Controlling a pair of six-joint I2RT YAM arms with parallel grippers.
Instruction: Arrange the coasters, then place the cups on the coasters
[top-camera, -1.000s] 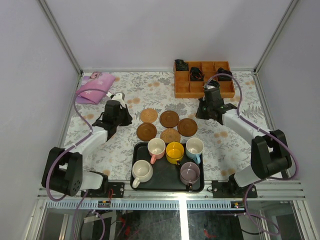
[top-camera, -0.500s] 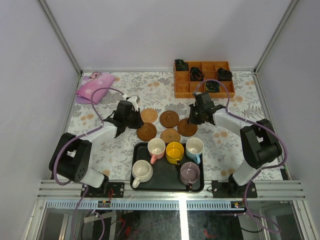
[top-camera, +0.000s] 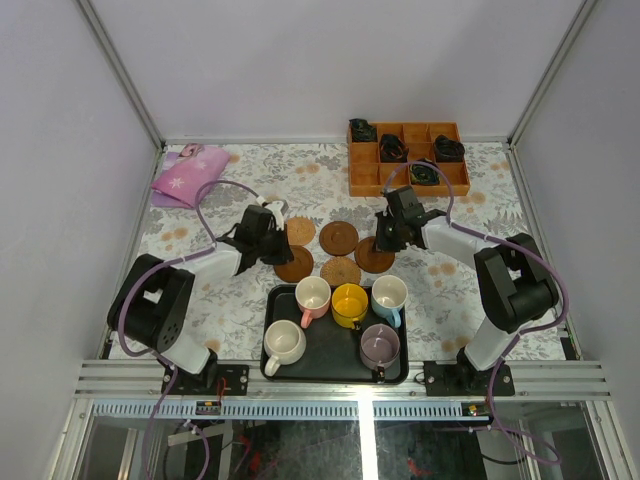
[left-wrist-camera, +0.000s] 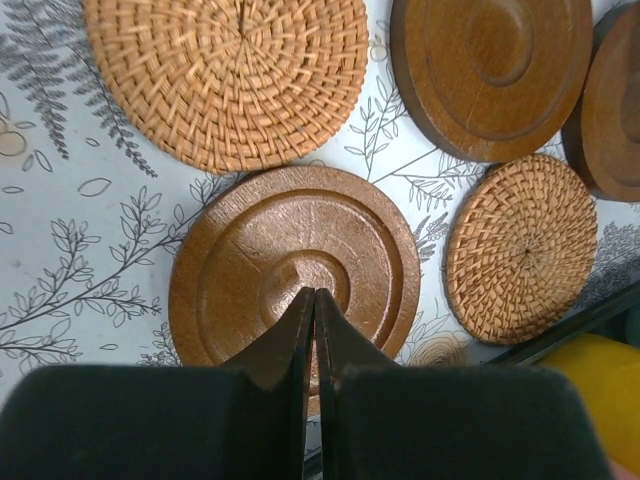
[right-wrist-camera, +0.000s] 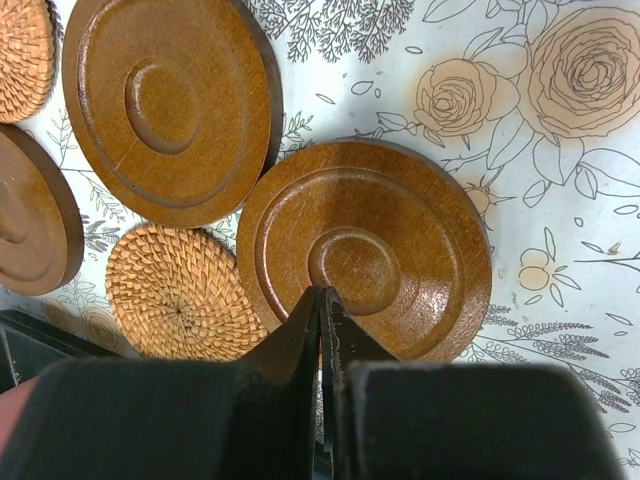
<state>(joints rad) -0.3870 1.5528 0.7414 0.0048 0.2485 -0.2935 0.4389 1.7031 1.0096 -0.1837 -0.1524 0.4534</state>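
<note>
Coasters (top-camera: 338, 237): 3 ringed dark wood, 2 woven tan. L jaws, R jaws together, over wood.

left arm (top-camera: 213, 263), right arm (top-camera: 456, 238) stretched forward, angled inward; left tool (left-wrist-camera: 315, 293), right tool (right-wrist-camera: 322, 291) fully closed, tips down.

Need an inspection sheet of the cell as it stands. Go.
Surface: floral tablecloth, flat.
Job's things: five coasters clustered mid-table, three wooden, two woven; five cups upright in the black tray, none on a coaster.
Clutter: pink pouch far left; orange compartment box far right, black coils inside.
Grippers: left gripper shut, tips over a wooden coaster; right gripper shut, over another.
Cables: purple cables looping along both arms.
Surroundings: metal frame, plain walls; nothing else seen.
</note>
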